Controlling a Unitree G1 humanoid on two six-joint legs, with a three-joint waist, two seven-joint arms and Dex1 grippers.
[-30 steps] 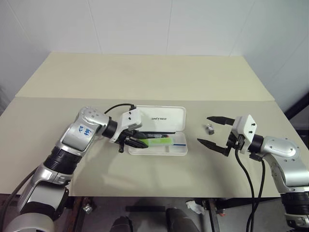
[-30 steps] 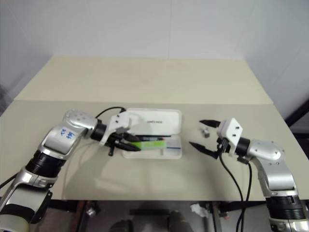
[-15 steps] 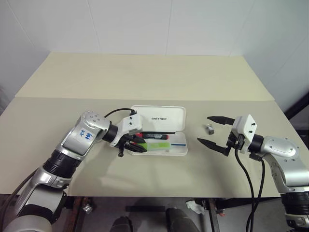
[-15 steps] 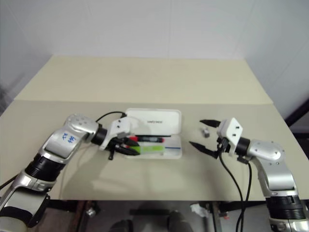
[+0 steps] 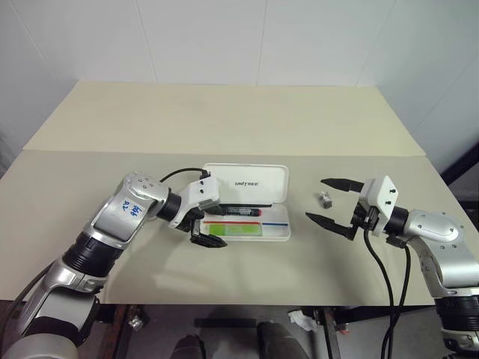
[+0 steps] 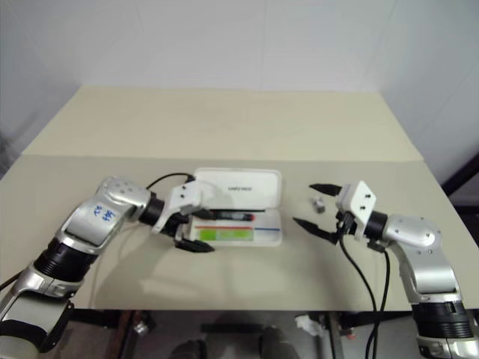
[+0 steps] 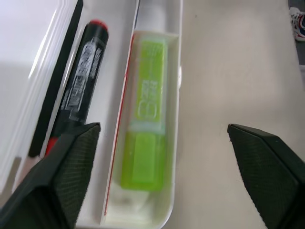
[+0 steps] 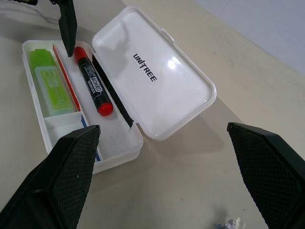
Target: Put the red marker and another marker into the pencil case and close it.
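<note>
A pale beige worktop carries everything here. Near its middle lies the pencil case, a white hard-plastic box lying open, its lid folded back flat on the far side with dark logo text showing, its tray on the near side. In the tray the green marker — flat, translucent, light green — lies lengthwise in the front compartment, and the red marker, black-barrelled with red at its ends, lies in the compartment behind it, next to the hinge; a thin red-edged divider runs between the two. The left gripper hovers at the left end of the tray, its two black fingers spread wide with nothing between them, one finger over the case's end and the other just off the front corner. The right gripper hangs well to the right of the case, fingers likewise spread wide and empty, pointing back toward it. Between its fingers sits a small grey object on the worktop — too small to identify.
</note>
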